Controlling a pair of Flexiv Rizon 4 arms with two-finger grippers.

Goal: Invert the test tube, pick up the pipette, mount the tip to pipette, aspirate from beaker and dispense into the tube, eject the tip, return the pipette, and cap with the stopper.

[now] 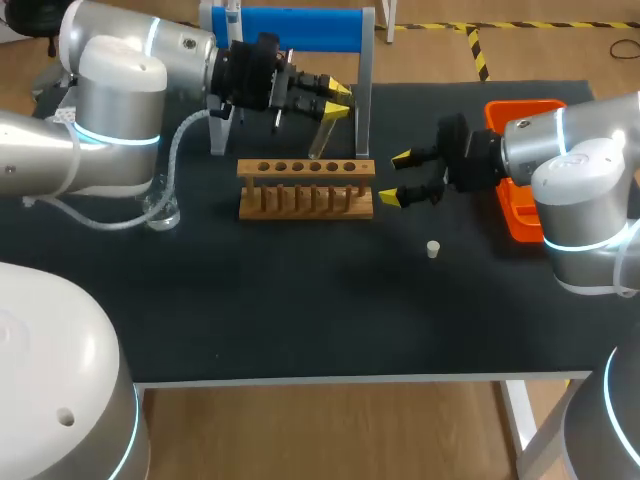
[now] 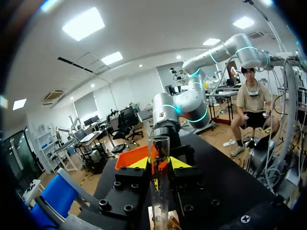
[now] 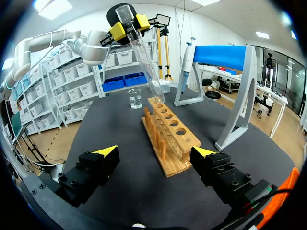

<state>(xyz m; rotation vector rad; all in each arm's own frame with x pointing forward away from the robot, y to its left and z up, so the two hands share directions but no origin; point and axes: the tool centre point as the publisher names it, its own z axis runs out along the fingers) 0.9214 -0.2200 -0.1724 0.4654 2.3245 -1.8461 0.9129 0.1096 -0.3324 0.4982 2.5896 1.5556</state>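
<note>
The left gripper is clamped on the test tube, its 2 yellow tips pressing the glass from either side just under the open mouth. The tube hangs tilted below the fingers, and its rounded end is still higher than the row of holes in the wooden rack. The glass does not touch the wood. The step in hand looks like seating the tube mouth-up in the rack. To do that well, the wrist should probably bring the tube upright first, since at this lean the end is likely to catch on a hole's rim or slide along the top board. The end should then be centred over 1 hole and lowered straight, and the fingers should part only once the tube stands on its own. The right gripper waits with its fingers spread and empty just beyond the rack's near end, low over the table. It sits close enough that a sideways swing of the tube could meet it. The pipette hangs on the blue stand behind the left hand, and 1 stand leg rises right beside the fingers. The beaker sits under the left forearm. The stopper lies near the right hand, and the orange tray is behind it.
</note>
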